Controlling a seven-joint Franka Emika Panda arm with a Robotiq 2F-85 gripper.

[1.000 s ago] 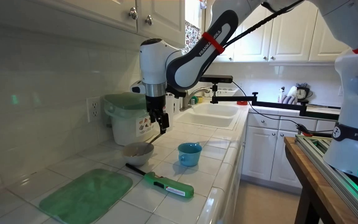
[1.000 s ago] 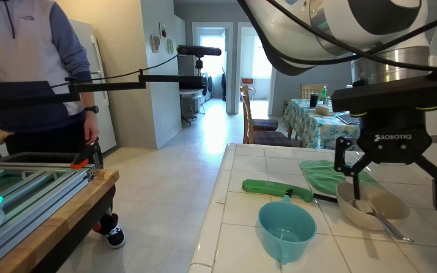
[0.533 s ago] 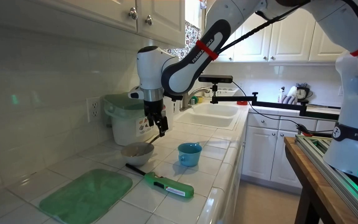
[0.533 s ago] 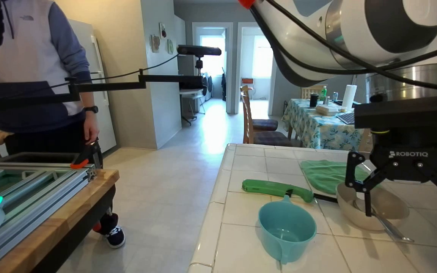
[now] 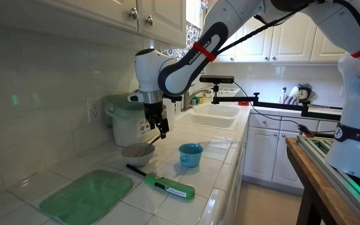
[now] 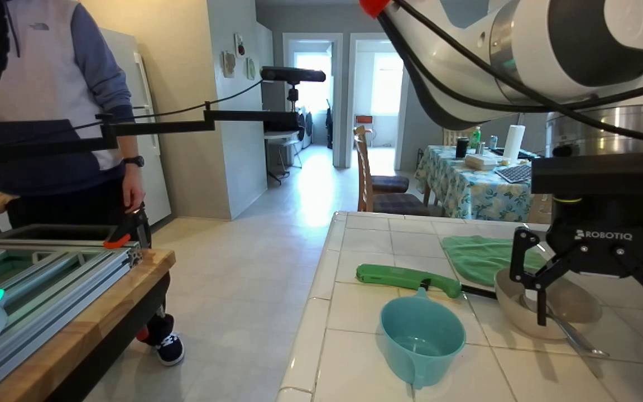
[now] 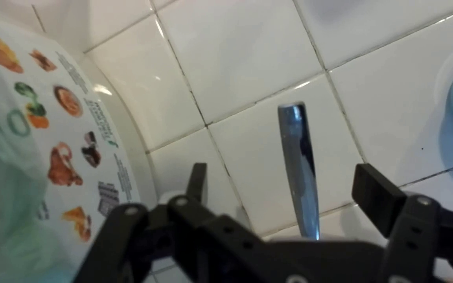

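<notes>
We see the gripper [image 6: 600, 333] lower than a second ago, its fingertips nearer the tabletop [image 6: 360, 346]. In an exterior view it also shifts toward the picture's right edge, and one finger, earlier by the head of the spoon [image 6: 575, 335], now shows by its handle. We notice its jaws slightly narrower than half a second ago. The arm [image 5: 195, 57] dips too, uncovering a white roll [image 6: 514, 144] in the background.

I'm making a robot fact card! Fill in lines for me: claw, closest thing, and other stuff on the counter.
Claw: open, holding nothing
Closest thing: spoon; in the wrist view its handle shows between the fingers, touching neither
Spoon's place: in a pale bowl, handle out over the rim
Near the bowl: blue cup; green lighter, black tip toward the bowl
Also on the counter: green cloth; white bin with food pictures
</notes>
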